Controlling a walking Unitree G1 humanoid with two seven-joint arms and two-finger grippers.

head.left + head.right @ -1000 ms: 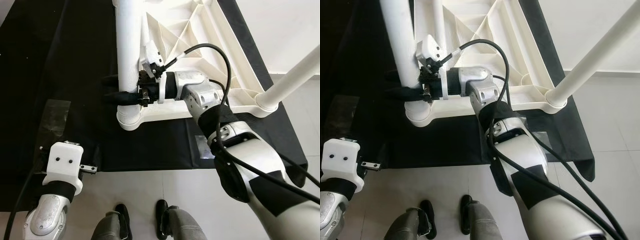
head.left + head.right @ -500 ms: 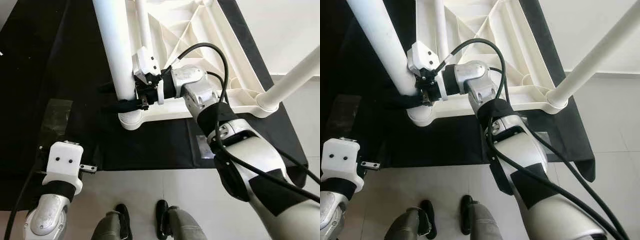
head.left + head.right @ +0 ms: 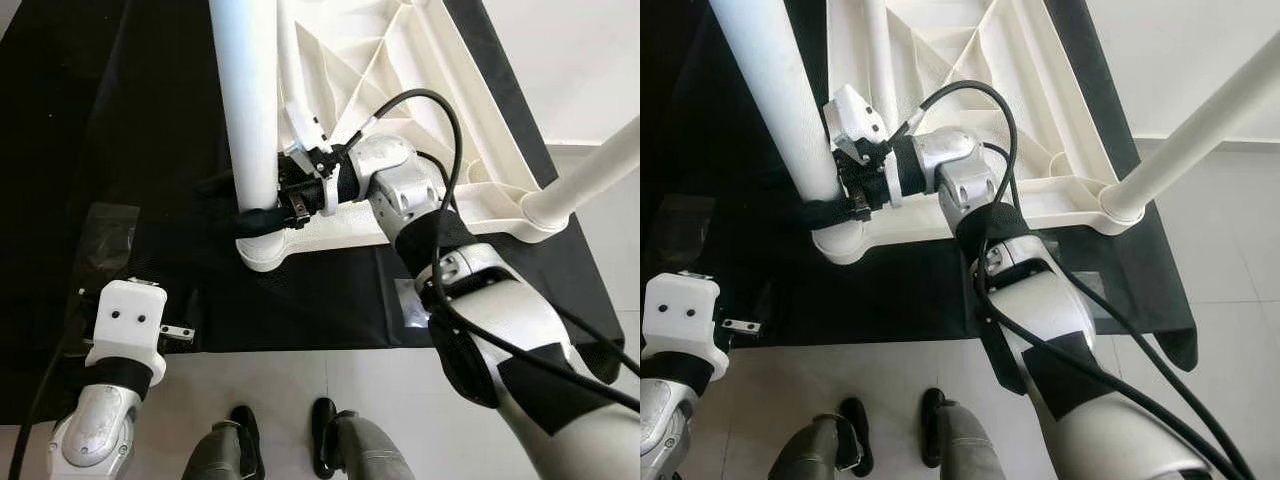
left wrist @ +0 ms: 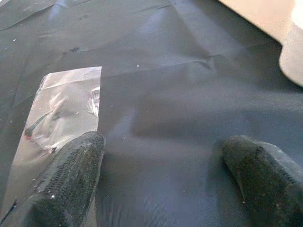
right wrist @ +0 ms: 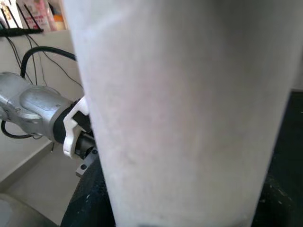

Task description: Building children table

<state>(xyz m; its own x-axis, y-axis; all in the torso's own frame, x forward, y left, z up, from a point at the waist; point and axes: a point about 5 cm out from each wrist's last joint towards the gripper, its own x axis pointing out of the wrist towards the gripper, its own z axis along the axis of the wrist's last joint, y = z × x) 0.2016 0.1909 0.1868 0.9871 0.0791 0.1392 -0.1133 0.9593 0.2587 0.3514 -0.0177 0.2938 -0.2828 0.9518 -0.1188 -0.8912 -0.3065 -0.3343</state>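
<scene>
The white plastic children's table [image 3: 400, 60] lies upside down on a black cloth [image 3: 120, 120]. One white table leg [image 3: 245, 100] stands in the near corner socket [image 3: 262, 250], tilted slightly. My right gripper [image 3: 255, 215] is shut around this leg just above the socket, its black fingers wrapping the tube. The same leg [image 5: 180, 109] is seen close up in the right wrist view. A second leg [image 3: 590, 180] stands in the right corner. My left gripper [image 4: 165, 156] hovers open low over the cloth at the near left, its fingers [image 4: 71, 175] apart and holding nothing.
A shiny tape patch [image 3: 105, 240] is stuck on the cloth close to the left gripper. Pale tiled floor [image 3: 600, 60] lies around the cloth. A person's feet [image 3: 240, 440] stand at the cloth's near edge.
The gripped leg leaned with its top to the left half a second ago and now stands nearer upright. The right gripper stays shut on it. The left arm has not moved.
</scene>
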